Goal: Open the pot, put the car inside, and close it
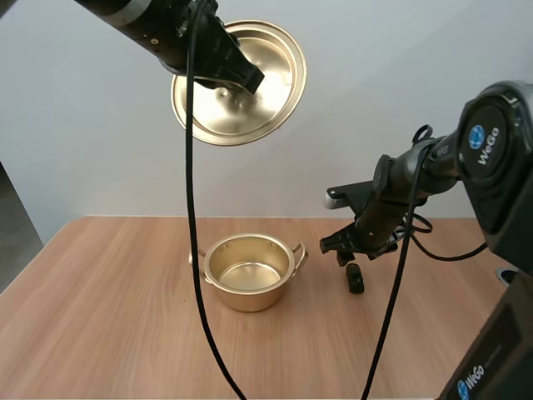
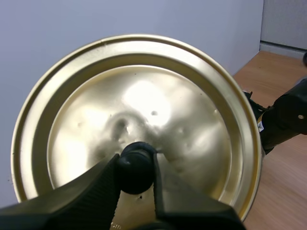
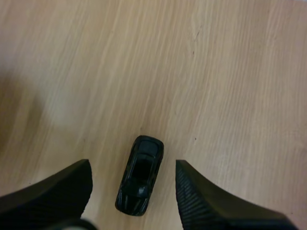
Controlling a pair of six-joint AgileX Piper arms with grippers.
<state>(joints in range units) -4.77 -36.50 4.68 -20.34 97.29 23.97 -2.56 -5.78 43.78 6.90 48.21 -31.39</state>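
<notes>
A gold pot [image 1: 248, 272] stands uncovered in the middle of the wooden table [image 1: 100, 317], nothing inside it. Its gold lid [image 1: 241, 83] hangs high above the table, tilted with its top face toward the camera; my left gripper [image 1: 237, 73] is shut on the lid's black knob [image 2: 136, 167], and the lid [image 2: 139, 120] spreads out behind the fingers [image 2: 91, 191]. A small black toy car [image 1: 356, 278] lies on the table right of the pot. My right gripper [image 1: 343, 252] hovers just above it, open, and the car [image 3: 140, 175] lies between the two fingers [image 3: 201, 196].
The right arm reaches in from the right side over the table. Bare wood lies in front of and to the left of the pot. A plain pale wall stands behind the table.
</notes>
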